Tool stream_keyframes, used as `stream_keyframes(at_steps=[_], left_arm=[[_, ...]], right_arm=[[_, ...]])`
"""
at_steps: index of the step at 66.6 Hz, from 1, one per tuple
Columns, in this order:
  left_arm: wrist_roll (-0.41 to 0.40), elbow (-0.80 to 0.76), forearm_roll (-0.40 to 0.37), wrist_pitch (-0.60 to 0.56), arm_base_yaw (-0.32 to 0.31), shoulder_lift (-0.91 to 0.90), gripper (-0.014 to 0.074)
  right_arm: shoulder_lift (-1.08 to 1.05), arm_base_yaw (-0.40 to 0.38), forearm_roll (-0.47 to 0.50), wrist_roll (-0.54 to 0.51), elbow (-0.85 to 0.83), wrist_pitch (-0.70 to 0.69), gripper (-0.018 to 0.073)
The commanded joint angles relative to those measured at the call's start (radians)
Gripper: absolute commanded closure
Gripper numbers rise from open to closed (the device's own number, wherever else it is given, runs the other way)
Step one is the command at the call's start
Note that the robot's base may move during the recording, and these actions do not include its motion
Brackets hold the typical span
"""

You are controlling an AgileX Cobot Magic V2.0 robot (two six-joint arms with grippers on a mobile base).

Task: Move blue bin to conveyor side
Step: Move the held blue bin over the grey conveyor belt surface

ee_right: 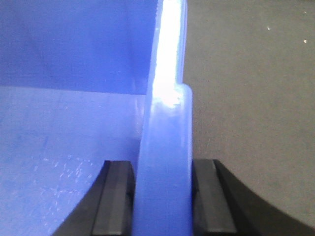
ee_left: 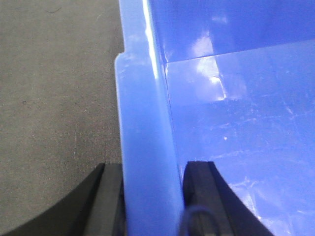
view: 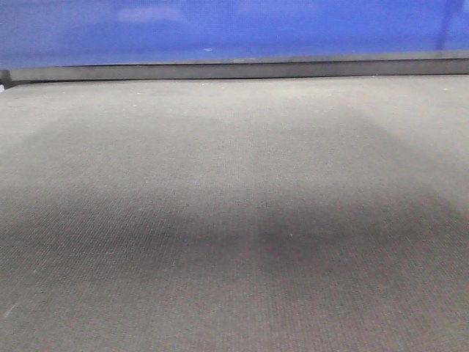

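Observation:
The blue bin (ee_left: 236,123) is glossy royal blue with a thick, paler top rim. In the left wrist view my left gripper (ee_left: 152,167) is shut on the bin's left rim, one black finger outside over the conveyor (ee_left: 54,98) and one inside the bin. On the other side, my right gripper (ee_right: 162,164) is shut on the right rim of the blue bin (ee_right: 69,128), its outer finger over the conveyor (ee_right: 251,98). The bin's inside looks empty. In the front view the dark grey woven conveyor (view: 234,220) fills most of the frame, and neither gripper shows there.
At the far edge of the belt in the front view runs a dark strip (view: 234,70). Behind it rises a wide blue surface (view: 234,29); it is the side of the blue bin.

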Motion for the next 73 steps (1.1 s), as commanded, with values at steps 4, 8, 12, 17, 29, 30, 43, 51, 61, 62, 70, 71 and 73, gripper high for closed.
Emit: stream_keyframes(at_steps=[4, 8, 12, 17, 29, 30, 43, 51, 61, 62, 70, 71, 73], left_arm=[[0.011, -0.019, -0.024, -0.126, -0.011, -0.005, 0.0614], [0.011, -0.022, -0.024, -0.153, -0.011, 0.005, 0.0614], [0.011, -0.026, -0.024, -0.195, -0.011, 0.019, 0.0614], [0.011, -0.028, -0.026, -0.251, -0.011, 0.041, 0.0614], [0.011, -0.028, -0.026, -0.302, -0.011, 0.119, 0.0614], [0.011, -0.028, -0.026, -0.306, -0.011, 0.130, 0.0614], [0.011, -0.028, -0.133, -0.356, 0.037, 0.237, 0.0614], [0.014, -0.028, -0.162, -0.380, 0.061, 0.303, 0.0614], [0.014, -0.028, -0.162, -0.427, 0.062, 0.386, 0.0614], [0.014, -0.028, -0.165, -0.430, 0.062, 0.394, 0.0614], [0.014, -0.028, -0.175, -0.454, 0.061, 0.446, 0.0614], [0.014, -0.028, -0.175, -0.454, 0.061, 0.452, 0.0614], [0.014, -0.028, -0.175, -0.454, 0.061, 0.465, 0.0611]], right_arm=[[-0.019, 0.003, 0.015, -0.023, -0.017, -0.132, 0.0638], [-0.012, 0.003, 0.014, -0.023, -0.017, -0.145, 0.0638], [-0.002, 0.003, 0.014, -0.023, -0.017, -0.156, 0.0638], [0.017, 0.003, 0.014, -0.023, -0.017, -0.170, 0.0638], [0.095, -0.031, 0.014, -0.015, -0.017, -0.175, 0.0638], [0.103, -0.036, 0.014, -0.015, -0.017, -0.175, 0.0638], [0.208, -0.086, 0.021, -0.015, -0.017, -0.198, 0.0638], [0.274, -0.087, 0.021, -0.015, -0.017, -0.198, 0.0638], [0.352, -0.088, 0.021, -0.015, -0.017, -0.227, 0.0638], [0.362, -0.088, 0.021, -0.015, -0.017, -0.229, 0.0638], [0.418, -0.088, 0.021, -0.015, -0.017, -0.245, 0.0638], [0.424, -0.088, 0.021, -0.015, -0.017, -0.245, 0.0638], [0.439, -0.088, 0.021, -0.015, -0.017, -0.246, 0.0636]])
